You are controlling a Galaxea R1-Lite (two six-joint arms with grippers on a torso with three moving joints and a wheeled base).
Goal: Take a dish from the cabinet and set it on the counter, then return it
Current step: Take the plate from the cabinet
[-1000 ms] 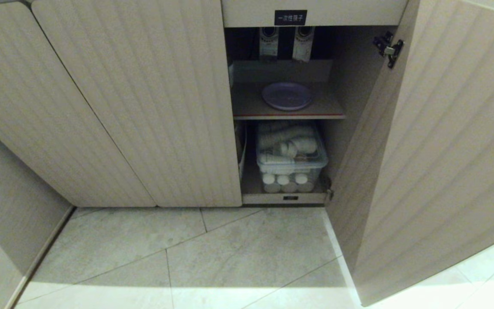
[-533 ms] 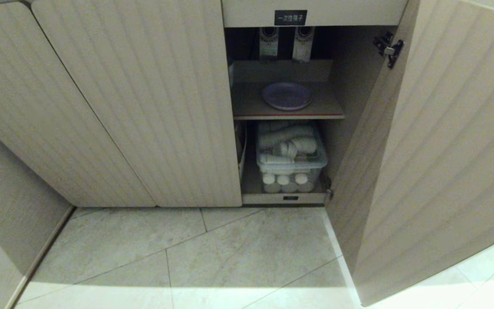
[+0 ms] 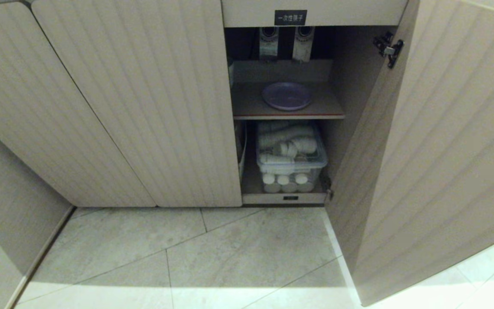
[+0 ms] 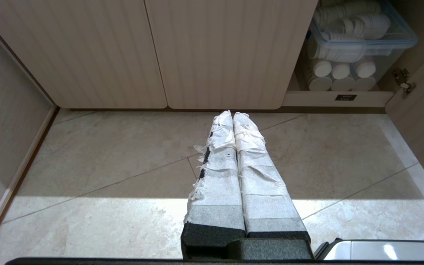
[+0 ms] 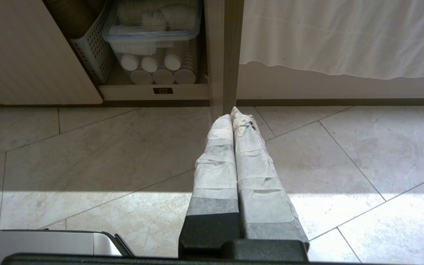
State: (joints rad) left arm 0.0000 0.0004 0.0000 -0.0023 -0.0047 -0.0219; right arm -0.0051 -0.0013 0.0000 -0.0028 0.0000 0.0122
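Nothing has changed: the dish (image 3: 287, 95) still lies on the cabinet (image 3: 144, 107) shelf.

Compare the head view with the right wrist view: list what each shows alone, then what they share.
Head view only: the dish on the red-edged shelf, the black label, the door hinge.
Right wrist view only: the right gripper shut above the floor, a white cloth, a perforated basket.
Both: the clear bin of white items in the open cabinet, and the tiled floor.
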